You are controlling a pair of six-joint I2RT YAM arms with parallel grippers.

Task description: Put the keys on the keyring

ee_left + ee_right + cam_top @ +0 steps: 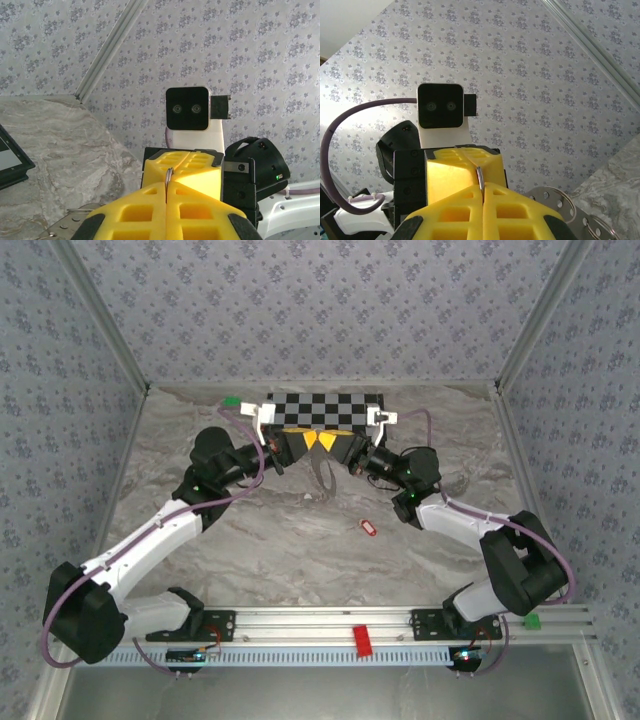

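Red key [367, 528] lies flat; grey keyring [324, 477] hangs upright.

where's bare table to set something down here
Bare table between left arm and left wall, and between it and the right arm, nearer than the key. Crowded by the chessboard, where left gripper and right gripper pinch the keyring.

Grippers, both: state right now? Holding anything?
Left gripper: closed, pinching the keyring.
Right gripper: closed, pinching the keyring too.
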